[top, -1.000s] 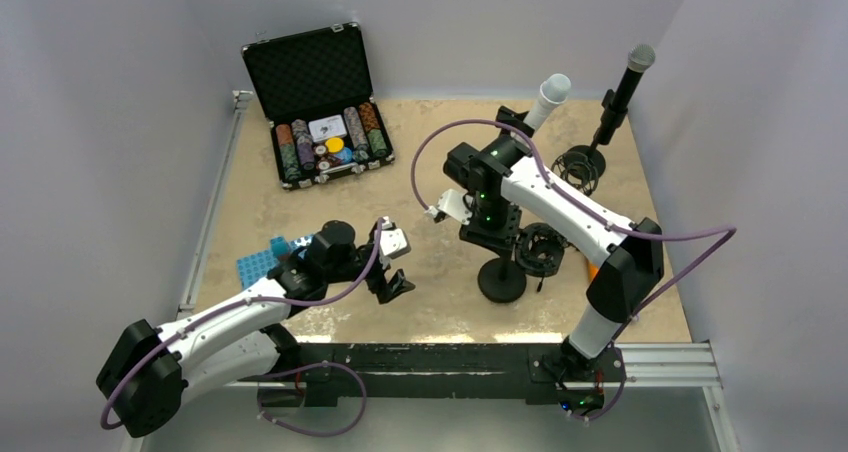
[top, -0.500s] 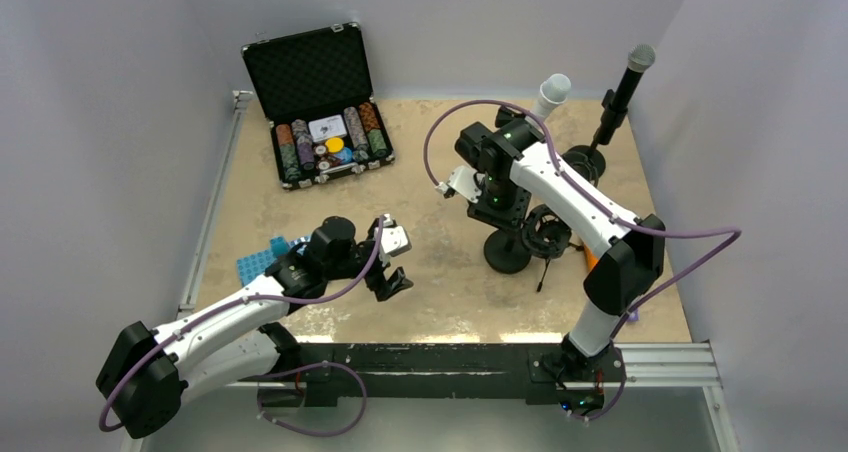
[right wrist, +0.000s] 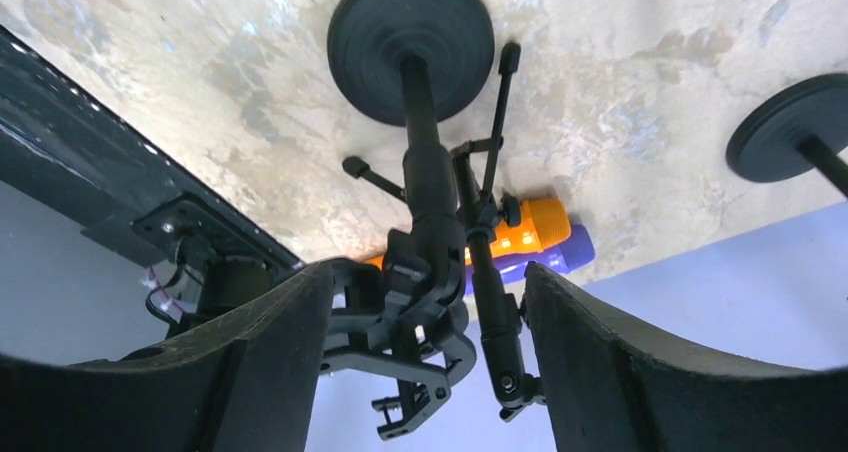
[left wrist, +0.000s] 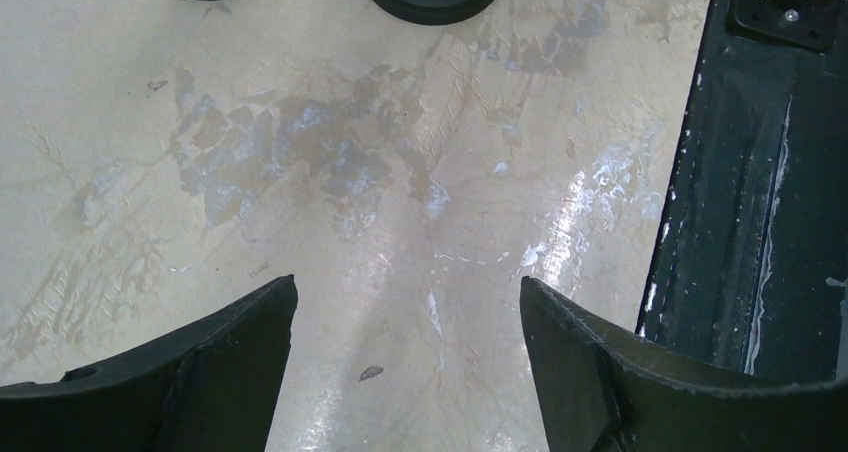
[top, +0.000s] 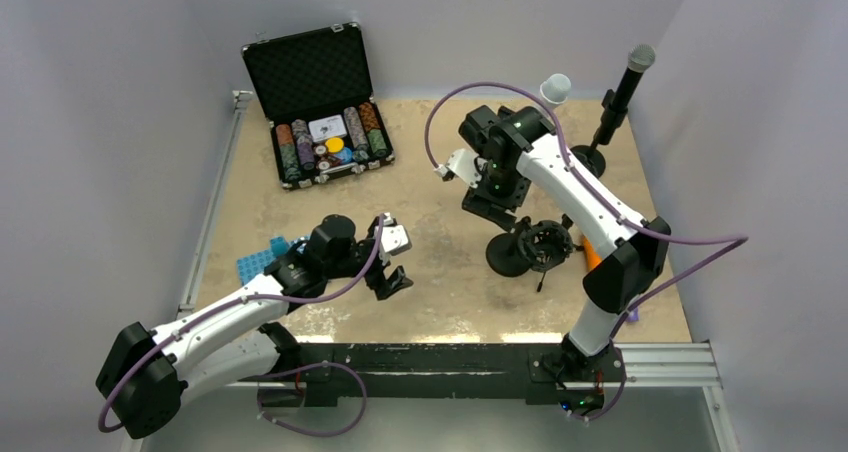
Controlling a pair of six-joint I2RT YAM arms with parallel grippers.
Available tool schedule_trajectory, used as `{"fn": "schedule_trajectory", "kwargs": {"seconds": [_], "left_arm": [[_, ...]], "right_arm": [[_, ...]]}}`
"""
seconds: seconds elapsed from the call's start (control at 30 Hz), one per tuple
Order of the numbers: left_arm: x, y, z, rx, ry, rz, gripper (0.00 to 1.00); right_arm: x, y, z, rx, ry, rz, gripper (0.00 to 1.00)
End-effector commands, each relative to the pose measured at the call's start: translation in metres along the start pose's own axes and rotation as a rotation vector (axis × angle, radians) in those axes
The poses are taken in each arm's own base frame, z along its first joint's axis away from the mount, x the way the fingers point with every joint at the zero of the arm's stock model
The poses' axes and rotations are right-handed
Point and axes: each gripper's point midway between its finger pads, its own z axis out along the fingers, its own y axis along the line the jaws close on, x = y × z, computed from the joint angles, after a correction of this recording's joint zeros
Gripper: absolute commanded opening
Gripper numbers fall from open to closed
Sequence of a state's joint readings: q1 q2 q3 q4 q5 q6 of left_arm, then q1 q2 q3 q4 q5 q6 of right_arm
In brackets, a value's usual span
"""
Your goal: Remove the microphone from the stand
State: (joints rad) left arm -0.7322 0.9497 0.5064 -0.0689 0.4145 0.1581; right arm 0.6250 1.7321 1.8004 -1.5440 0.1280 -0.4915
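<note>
White microphone (top: 553, 89) pokes up just behind the right claw (right wrist: 425, 272), its body hidden by the arm; that claw points down, spread, pinching nothing, above a mount-topped stand (right wrist: 420, 172); left arm reaches low; left claw (left wrist: 408, 292) hovers spread over the surface (left wrist: 350, 172).

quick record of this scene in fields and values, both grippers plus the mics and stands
left gripper: open, empty, over bare table
right gripper: open, gripping nothing, shock-mount stand seen between its fingers
shock-mount stand: near the table's middle, mount looks empty
black microphone: in its own stand, far right corner
white microphone: only its head shows behind the right arm, support hidden
poker chip case: open, far left
</note>
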Motion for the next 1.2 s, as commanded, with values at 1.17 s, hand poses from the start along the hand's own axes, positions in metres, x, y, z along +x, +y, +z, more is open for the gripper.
{"fn": "schedule_trajectory", "kwargs": {"seconds": [1.17], "left_arm": [[-0.221,0.115,0.159,0.046,-0.363,0.230,0.90]], "right_arm": [[0.017,-0.085,-0.227,0.206,-1.295,0.636,0.99]]}}
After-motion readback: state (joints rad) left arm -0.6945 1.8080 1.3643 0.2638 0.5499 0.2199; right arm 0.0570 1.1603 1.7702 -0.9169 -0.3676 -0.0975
